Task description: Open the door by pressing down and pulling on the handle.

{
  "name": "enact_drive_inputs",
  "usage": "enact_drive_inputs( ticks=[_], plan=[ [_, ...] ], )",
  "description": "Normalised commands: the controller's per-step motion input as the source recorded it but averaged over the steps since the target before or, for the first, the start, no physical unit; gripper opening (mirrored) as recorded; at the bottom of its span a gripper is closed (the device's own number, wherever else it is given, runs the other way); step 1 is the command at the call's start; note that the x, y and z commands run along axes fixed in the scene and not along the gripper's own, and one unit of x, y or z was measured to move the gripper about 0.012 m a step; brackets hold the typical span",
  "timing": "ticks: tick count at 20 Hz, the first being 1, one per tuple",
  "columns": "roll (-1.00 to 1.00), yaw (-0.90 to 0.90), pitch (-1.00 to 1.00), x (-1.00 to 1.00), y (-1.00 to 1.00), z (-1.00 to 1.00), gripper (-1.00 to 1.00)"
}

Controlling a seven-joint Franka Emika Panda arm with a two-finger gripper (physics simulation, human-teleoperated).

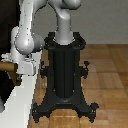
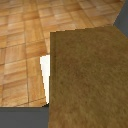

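Hand (image 1: 17,70) of mine hangs low at the exterior view's left, at the end of my white arm, which folds down from above the pedestal and bends at a round elbow. Its fingers are blurred into the pale wrist housing and a small dark shape below it, so I cannot tell how far they stand apart, nor whether they close on anything. The wrist view shows no fingertip either.

Behind the hand stands the door (image 1: 6,30), a dark panel that fills the upper corner at the exterior view's left and runs out of the picture. Below and in front of it lies the white frame (image 1: 20,107), a pale band slanting down to the lower edge. My black pedestal (image 1: 64,70) rises in the middle on its spread feet, on the wooden floor (image 1: 110,75), well apart from the door.

The handle (image 1: 5,65) juts from the door as a short brass-brown bar, level, just beside my hand on the side of the exterior view's left; whether they touch I cannot tell. In the wrist view the handle (image 2: 85,80) is a broad brown slab very close beneath the camera, covering much of the wooden floor (image 2: 25,40), with a thin white sliver (image 2: 45,75) along its edge.
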Motion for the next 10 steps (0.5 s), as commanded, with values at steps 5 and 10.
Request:
enact_drive_inputs(
  ticks=[5,10],
  plan=[
    [0.0,0.0,-0.12,0.0,0.0,-0.6,-1.0],
    [0.0,0.0,0.0,0.0,0.4,0.0,-1.0]
  ],
)
